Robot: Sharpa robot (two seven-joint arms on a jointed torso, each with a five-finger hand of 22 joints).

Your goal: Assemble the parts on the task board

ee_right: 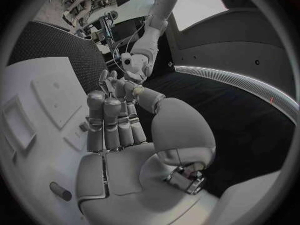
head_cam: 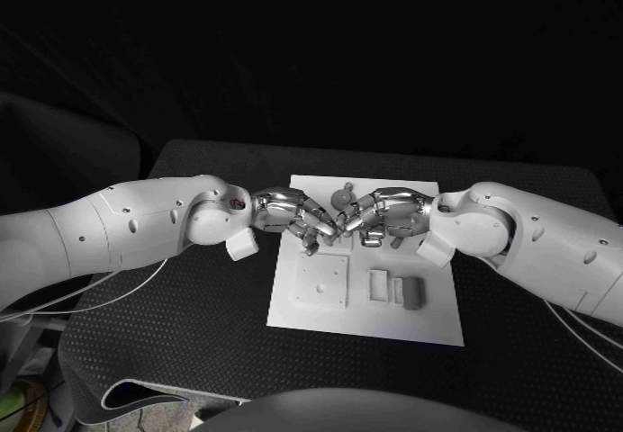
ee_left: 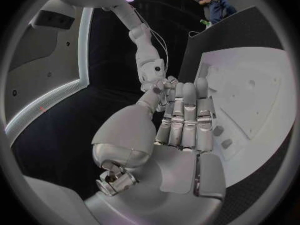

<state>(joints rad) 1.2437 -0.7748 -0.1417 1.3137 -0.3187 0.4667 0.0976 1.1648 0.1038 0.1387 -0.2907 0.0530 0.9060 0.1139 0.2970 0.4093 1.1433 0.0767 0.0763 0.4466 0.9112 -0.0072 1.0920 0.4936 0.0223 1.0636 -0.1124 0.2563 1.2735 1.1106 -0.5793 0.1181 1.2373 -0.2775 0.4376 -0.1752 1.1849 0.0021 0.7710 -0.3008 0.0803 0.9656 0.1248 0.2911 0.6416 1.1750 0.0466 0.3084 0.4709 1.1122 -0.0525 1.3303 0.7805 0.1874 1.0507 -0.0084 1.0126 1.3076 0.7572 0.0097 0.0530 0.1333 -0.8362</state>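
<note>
Both hands meet fingertip to fingertip over the far half of the task board (head_cam: 311,319), the white plate lying in the middle of the black table (head_cam: 194,342). The left hand (head_cam: 293,214) and the right hand (head_cam: 379,216) have their fingers curled inward toward each other; whether a part is pinched between them cannot be told, since the fingers hide the contact point. A small rounded piece (head_cam: 343,195) sits on the board just beyond the hands. On the near half, a square inset plate (head_cam: 322,279) lies beside a rectangular recess (head_cam: 378,284) and a grey block (head_cam: 413,292) standing at the right. As a judgement, the assembly appears to be at an early or middle stage: the recess looks unfilled and the grey block seems not yet seated.
</note>
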